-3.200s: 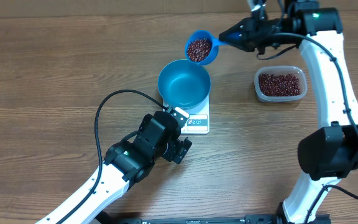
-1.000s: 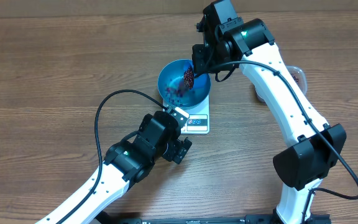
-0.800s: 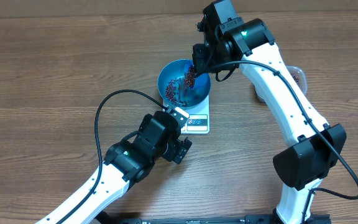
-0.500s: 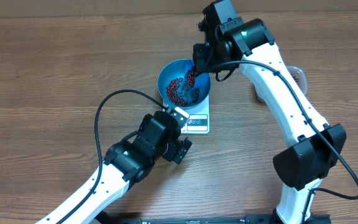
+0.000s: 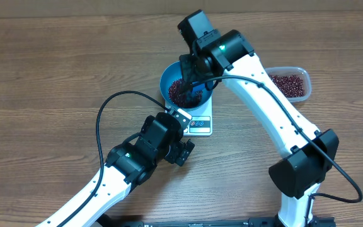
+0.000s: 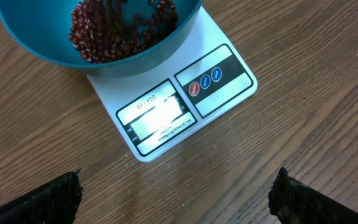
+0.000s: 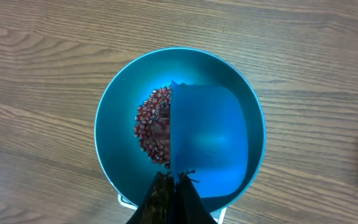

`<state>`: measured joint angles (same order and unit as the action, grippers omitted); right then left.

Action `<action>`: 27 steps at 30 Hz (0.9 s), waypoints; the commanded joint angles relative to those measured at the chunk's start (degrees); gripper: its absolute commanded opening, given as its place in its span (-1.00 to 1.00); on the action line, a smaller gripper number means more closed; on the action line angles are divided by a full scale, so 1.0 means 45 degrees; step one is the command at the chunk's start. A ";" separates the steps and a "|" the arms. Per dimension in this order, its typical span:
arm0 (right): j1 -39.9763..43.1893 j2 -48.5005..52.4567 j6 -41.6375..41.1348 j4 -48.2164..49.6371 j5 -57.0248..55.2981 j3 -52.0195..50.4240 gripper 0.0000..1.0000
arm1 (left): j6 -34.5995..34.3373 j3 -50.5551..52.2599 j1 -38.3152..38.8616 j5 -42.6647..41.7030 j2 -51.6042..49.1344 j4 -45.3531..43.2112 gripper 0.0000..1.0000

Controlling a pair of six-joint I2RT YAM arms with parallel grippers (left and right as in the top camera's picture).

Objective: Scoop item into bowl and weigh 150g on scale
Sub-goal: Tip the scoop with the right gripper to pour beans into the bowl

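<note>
The blue bowl [image 5: 169, 81] stands on the white scale [image 5: 200, 125], with a heap of red-brown beans [image 5: 180, 93] in its bottom. My right gripper [image 7: 174, 177] hovers directly over the bowl [image 7: 114, 124], shut on the handle of a small blue scoop [image 7: 207, 137]. The scoop is tipped on its side above the beans [image 7: 154, 132]. My left gripper [image 6: 176, 190] is open and holds nothing, low over the table just in front of the scale [image 6: 229, 74]. The scale's display [image 6: 157, 115] faces it. The left wrist view shows beans [image 6: 117, 25] inside the bowl [image 6: 55, 56].
A clear plastic tub [image 5: 288, 83] of beans sits to the right of the scale, behind the right arm. A black cable [image 5: 109, 110] loops over the table from the left arm. Bare wooden table [image 5: 49, 63] lies to the left.
The beans have left the scoop and now lie heaped in the bowl. My right arm has swung left over the bowl, uncovering the tub. The left arm has not moved.
</note>
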<state>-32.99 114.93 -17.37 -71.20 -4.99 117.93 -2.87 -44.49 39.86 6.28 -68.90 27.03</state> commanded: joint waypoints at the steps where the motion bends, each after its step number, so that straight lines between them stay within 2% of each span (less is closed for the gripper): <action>1: 0.0010 -0.0010 -0.0146 0.0087 -0.0894 0.0432 -0.92 | -0.0078 0.0117 -0.0019 0.0160 -0.0083 -0.0005 1.00; 11: -0.0073 -0.0015 -0.0146 0.0087 -0.0942 0.0432 -0.92 | -0.0078 0.0117 -0.0019 0.0165 -0.0083 -0.0005 0.98; 27: -0.0908 -0.0015 -0.0160 0.0092 -0.3007 0.0432 -0.92 | -0.0078 0.0117 -0.0019 0.0160 -0.0083 -0.0005 0.99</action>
<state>-36.56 114.93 -17.80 -71.20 -15.77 117.93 -2.87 -44.49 39.86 6.31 -68.90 27.03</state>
